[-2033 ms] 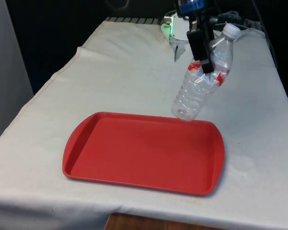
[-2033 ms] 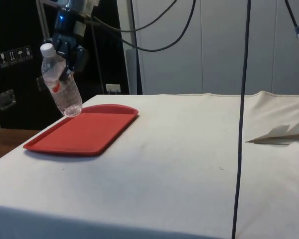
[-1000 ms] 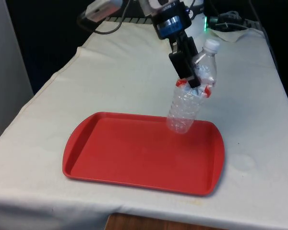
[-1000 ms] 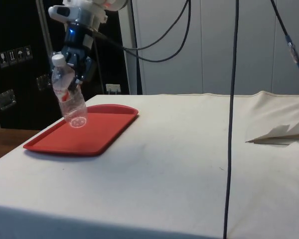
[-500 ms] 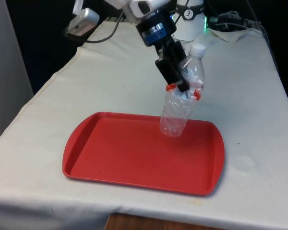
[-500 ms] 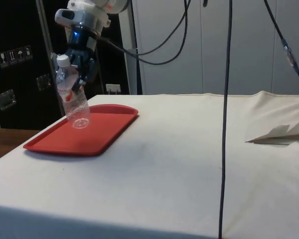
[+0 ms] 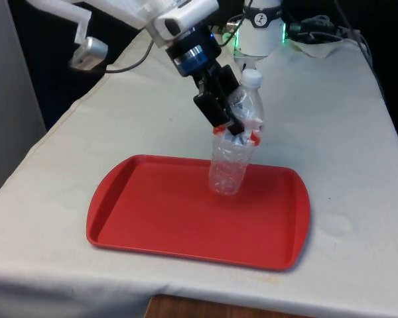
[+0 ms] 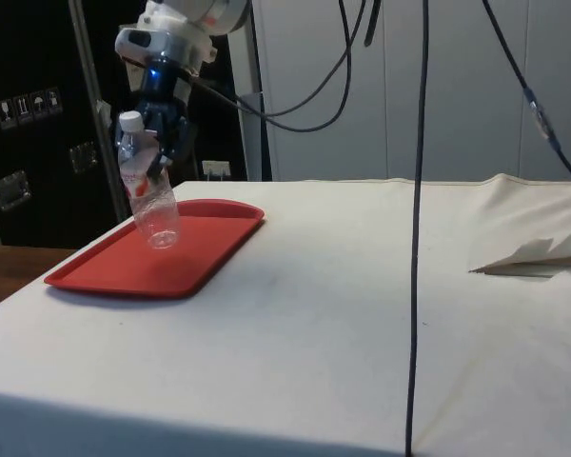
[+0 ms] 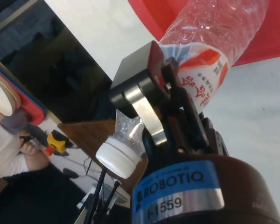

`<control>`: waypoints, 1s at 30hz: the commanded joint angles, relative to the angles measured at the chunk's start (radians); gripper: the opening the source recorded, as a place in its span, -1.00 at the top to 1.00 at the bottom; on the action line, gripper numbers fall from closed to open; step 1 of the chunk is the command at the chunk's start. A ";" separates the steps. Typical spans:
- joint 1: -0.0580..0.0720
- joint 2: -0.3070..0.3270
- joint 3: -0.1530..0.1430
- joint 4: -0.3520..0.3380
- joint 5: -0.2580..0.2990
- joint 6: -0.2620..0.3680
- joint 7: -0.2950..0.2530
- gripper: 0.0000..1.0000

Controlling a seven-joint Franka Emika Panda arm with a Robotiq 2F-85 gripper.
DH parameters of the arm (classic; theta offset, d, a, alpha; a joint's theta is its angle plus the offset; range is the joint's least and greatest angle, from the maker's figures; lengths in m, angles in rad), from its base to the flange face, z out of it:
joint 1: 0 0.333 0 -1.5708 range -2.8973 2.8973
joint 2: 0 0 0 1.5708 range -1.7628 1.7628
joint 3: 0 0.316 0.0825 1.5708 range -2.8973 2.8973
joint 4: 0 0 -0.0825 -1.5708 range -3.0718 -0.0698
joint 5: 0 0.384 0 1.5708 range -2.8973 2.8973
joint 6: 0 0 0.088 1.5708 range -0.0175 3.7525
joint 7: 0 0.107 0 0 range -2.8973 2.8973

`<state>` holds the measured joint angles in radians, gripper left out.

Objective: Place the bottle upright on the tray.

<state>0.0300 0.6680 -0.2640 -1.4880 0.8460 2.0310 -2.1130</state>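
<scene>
The red tray [image 7: 152, 218] lies on the white tabletop [image 7: 358, 165] nearest the front camera; above its three-o'clock half hangs the clear bottle [image 7: 233, 156], base clear of the tray floor, cap tipped toward one o'clock. My claw [image 7: 227, 122] is clamped on the bottle at its red label. I judge I should square the bottle vertical, lower until the base seats flat, then release. Since earlier, I've carried it from beyond the far rim inward and straightened it.
</scene>
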 commanded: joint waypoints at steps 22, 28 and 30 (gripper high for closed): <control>-0.021 0.127 -0.071 0.160 0.058 -0.140 -0.010 0.33; -0.031 0.141 -0.077 0.164 0.076 -0.149 -0.035 0.33; -0.032 0.142 -0.078 0.164 0.079 -0.151 -0.039 0.33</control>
<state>0.0050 0.8030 -0.3470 -1.3360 0.9260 1.8880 -2.1510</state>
